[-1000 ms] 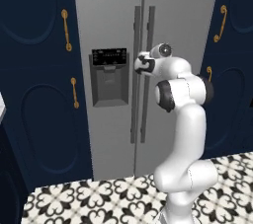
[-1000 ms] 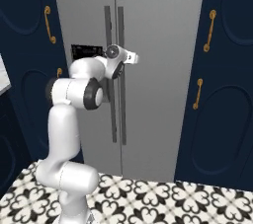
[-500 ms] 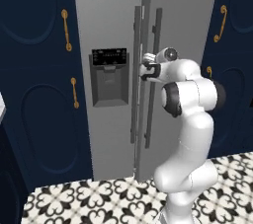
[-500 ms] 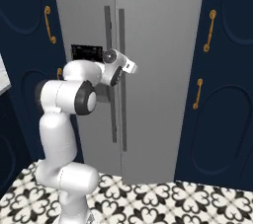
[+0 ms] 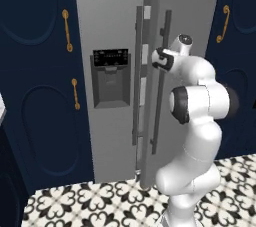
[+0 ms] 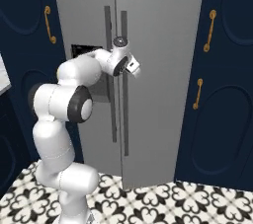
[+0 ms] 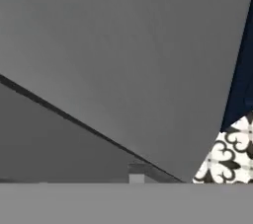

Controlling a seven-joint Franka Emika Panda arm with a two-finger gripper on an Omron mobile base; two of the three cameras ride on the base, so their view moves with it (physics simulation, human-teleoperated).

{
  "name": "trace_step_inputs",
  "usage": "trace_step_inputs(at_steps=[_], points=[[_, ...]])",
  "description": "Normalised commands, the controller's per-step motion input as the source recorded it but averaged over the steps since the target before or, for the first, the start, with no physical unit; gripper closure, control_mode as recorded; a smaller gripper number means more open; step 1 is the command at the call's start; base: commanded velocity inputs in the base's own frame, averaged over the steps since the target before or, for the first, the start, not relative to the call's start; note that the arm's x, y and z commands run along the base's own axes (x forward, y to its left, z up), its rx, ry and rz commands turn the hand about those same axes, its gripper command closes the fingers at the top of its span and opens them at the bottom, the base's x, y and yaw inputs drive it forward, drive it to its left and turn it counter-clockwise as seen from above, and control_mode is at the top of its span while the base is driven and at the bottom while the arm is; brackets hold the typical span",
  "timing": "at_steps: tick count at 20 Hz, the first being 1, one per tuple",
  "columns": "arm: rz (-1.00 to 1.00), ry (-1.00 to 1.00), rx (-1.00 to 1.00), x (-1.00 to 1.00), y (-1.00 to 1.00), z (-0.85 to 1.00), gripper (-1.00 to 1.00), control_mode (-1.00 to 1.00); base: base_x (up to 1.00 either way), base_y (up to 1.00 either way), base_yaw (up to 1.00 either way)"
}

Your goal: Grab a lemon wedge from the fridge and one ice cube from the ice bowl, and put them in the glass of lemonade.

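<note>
While the claw (image 5: 159, 61) is at the right handle (image 5: 161, 81) of the fridge (image 5: 110, 136), the right door swings out with it, but the claw's tips are hidden, so I cannot tell its grip.

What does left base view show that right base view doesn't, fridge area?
Left base view: the black dispenser panel unobstructed, and the right door swung slightly out from the left one. Right base view: the arm covers most of that panel, and two gold handles on the navy cabinet right of the fridge stand clear. Both: tall grey two-door fridge, long vertical handles, patterned floor tiles.
</note>
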Motion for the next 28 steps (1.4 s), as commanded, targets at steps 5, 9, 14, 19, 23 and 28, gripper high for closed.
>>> trace_step_inputs(at_steps=[5,9,14,19,23,28], points=[[-0.09,-0.39,0.08,-0.94,-1.0,-0.39,1.0,-1.0,0.0,0.0,0.0],[-0.05,-0.49,0.11,-0.93,-0.82,-0.14,1.0,-1.0,0.0,0.0,0.0],[-0.02,-0.47,0.01,-1.0,-0.01,0.11,1.0,-1.0,0.0,0.0,0.0],[0.0,-0.24,-0.3,-0.66,0.96,0.67,1.0,-1.0,0.0,0.0,0.0],[0.0,-0.05,-0.47,-0.13,1.0,0.3,1.0,-1.0,0.0,0.0,0.0],[-0.03,0.0,-0.34,0.6,0.97,-0.05,1.0,-1.0,0.0,0.0,0.0]])
